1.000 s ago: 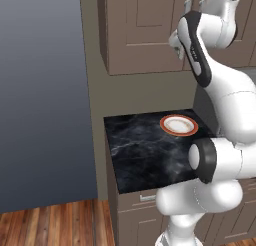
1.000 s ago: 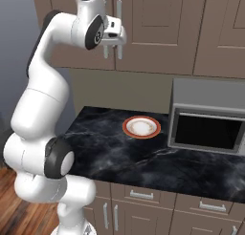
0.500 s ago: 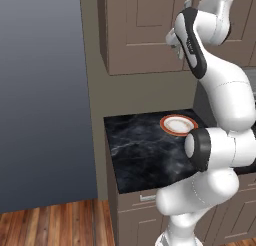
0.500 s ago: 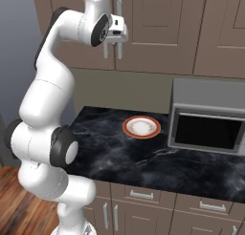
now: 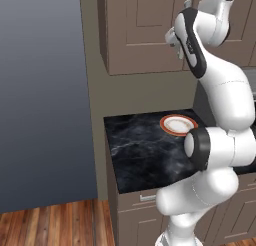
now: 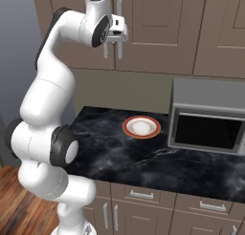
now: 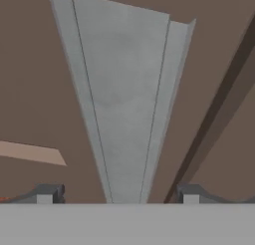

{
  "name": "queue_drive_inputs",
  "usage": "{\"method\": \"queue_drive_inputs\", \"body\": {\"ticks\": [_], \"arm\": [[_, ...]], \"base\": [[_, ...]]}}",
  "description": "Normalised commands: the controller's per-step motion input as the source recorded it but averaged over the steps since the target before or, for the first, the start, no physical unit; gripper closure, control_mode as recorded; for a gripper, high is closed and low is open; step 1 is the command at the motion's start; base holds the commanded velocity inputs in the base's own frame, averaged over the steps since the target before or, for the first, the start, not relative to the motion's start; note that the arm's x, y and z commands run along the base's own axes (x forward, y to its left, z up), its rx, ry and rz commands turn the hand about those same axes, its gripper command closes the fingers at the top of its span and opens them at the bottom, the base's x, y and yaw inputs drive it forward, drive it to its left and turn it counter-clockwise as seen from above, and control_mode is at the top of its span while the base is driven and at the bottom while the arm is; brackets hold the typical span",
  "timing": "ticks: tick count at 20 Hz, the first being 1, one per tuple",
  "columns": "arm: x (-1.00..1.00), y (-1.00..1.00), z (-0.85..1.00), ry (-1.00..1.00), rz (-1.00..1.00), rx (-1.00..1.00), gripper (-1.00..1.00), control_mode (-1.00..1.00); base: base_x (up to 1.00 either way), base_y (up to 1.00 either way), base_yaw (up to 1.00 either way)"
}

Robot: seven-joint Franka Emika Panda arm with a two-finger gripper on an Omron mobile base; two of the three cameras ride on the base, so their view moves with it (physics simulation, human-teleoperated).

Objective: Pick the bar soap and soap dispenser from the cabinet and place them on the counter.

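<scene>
Both soaps remain behind the shut brown panelled wooden cabinet (image 6: 158,28); we see our pincer (image 6: 118,42) wide open astride its long silver bar handle (image 7: 124,114), gripping nothing.

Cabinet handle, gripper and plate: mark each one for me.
cabinet handle (image 7: 127,114), hand view, middle of the silver bar.
gripper (image 6: 118,32), right base view, at the handle, between its fingertips.
plate (image 6: 141,127), right base view, white centre, on the counter.
</scene>
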Motion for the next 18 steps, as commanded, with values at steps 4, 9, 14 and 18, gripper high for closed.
{"method": "queue_drive_inputs", "body": {"ticks": [4,9,14,18], "arm": [[0.43,-0.17,-0.01,-0.06,0.08,0.00,-1.00,-1.00],[0.22,-0.03,-0.01,-0.03,0.06,0.00,1.00,-1.00],[0.02,0.00,0.00,0.00,0.00,0.00,1.00,-1.00],[0.00,0.01,-0.01,0.04,-0.06,0.00,1.00,-1.00]], "base": [[0.00,0.00,0.00],[0.00,0.00,0.00],[0.00,0.00,0.00],[0.00,0.00,0.00]]}}
